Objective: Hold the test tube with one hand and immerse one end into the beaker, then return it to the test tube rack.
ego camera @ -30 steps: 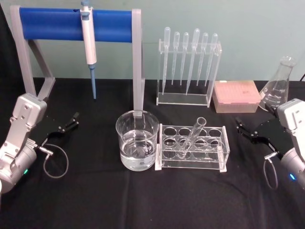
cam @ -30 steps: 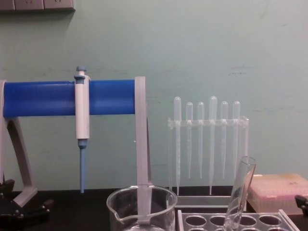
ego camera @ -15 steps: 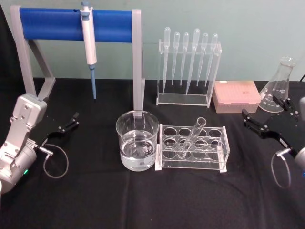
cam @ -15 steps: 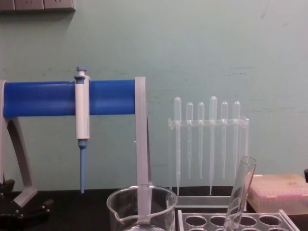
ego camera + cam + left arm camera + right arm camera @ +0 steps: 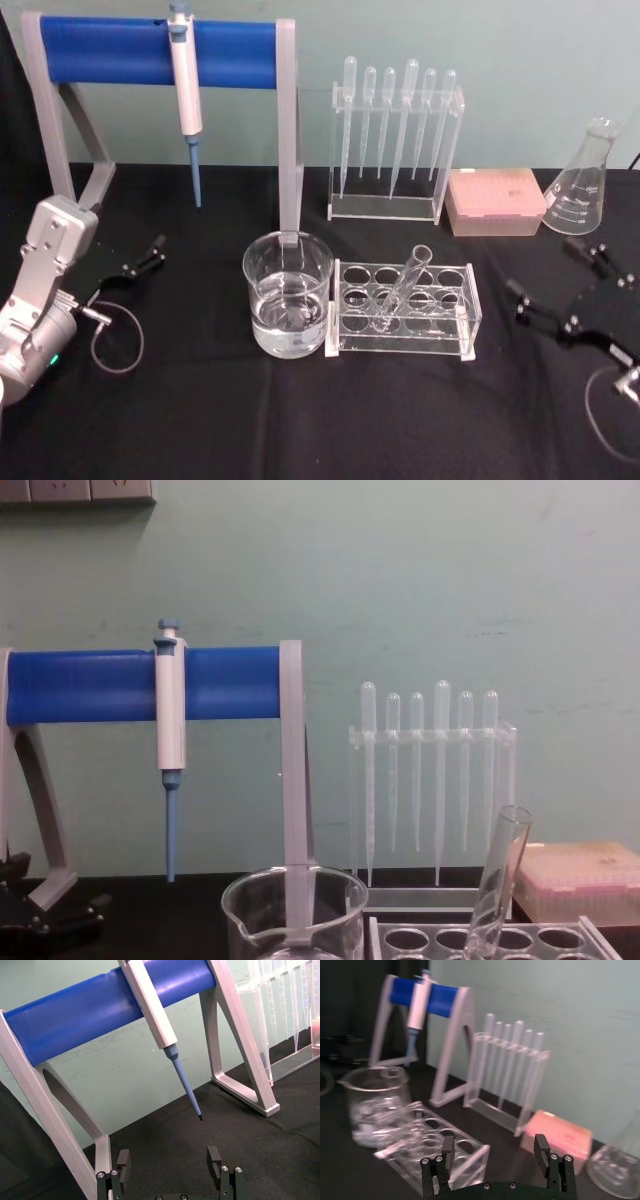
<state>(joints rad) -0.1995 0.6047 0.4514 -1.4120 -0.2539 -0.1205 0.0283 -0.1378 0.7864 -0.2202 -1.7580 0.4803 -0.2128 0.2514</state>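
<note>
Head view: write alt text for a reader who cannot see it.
A clear glass test tube leans in a clear plastic rack at mid-table, beside a wide glass beaker holding clear liquid. The black right gripper sits open to the rack's right, apart from the tube; the black left gripper sits open at far left.

Silver-grey left arm (image 5: 45, 270), black left end effector (image 5: 142, 257), black right end effector (image 5: 545, 268)
</note>
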